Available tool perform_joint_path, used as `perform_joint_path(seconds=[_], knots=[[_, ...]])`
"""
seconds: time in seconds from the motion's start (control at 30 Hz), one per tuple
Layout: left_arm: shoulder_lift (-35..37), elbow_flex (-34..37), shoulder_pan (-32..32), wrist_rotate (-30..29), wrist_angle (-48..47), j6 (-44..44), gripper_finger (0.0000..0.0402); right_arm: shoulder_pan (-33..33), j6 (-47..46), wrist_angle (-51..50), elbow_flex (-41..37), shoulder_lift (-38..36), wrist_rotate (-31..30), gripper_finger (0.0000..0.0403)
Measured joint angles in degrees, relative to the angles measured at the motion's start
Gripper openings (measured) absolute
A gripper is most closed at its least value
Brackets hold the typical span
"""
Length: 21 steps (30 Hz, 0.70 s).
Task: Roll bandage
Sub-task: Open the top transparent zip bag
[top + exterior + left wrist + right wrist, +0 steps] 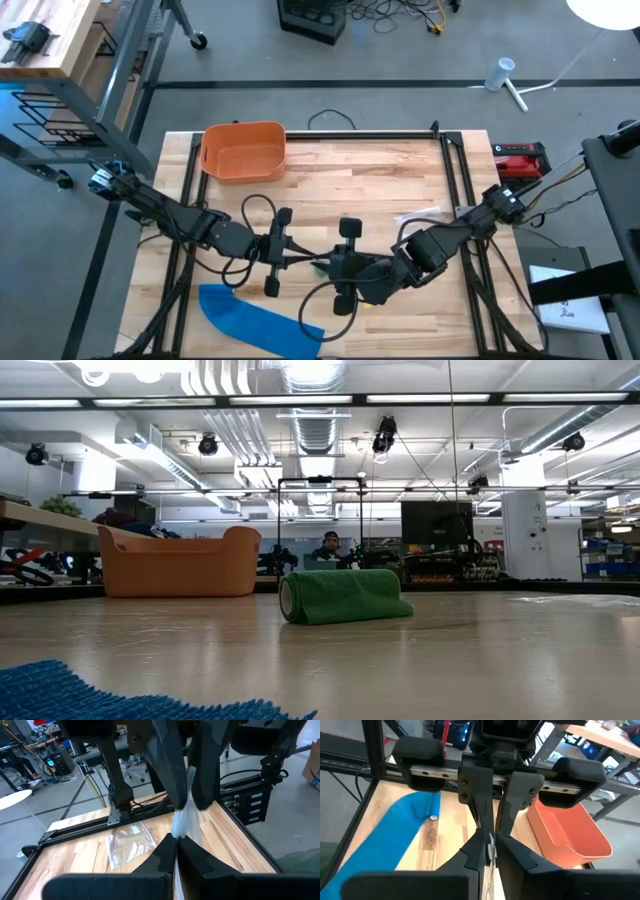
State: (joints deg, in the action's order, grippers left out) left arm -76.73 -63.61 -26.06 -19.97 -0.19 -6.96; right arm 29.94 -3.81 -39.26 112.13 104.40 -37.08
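High view: I see the left gripper (292,250) and right gripper (322,262) tip to tip at table centre.
Bandage: the green roll (343,597) lies directly beneath the tips, under the right arm.
Left claw: clenched on a thin white strip (181,822).
Right claw: pinching the same strip, jaws a crack apart.
Surroundings: orange bin (243,150) at 11 o'clock, blue cloth (255,323) at 7 o'clock, clear plastic bag (127,844) at 2 o'clock.
Look: rolled tight, lying on its side.
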Motion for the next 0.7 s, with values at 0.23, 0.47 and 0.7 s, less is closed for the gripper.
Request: perform_joint_path(seconds=[0.23,0.47,0.7], knots=[[0.00,-0.01,0.00,0.00,-0.43,0.00,0.0000,0.10,-0.75,-3.01,1.08,0.00,-0.36,0.0022],[0.00,-0.01,0.00,0.00,-0.73,-0.24,0.0000,0.12,-1.57,-3.79,1.08,-0.02,-0.42,0.0013],[0.00,0.00,0.00,0.00,-0.77,-2.56,0.0001,0.12,-1.57,-3.77,1.10,-0.07,-0.44,0.0004]])
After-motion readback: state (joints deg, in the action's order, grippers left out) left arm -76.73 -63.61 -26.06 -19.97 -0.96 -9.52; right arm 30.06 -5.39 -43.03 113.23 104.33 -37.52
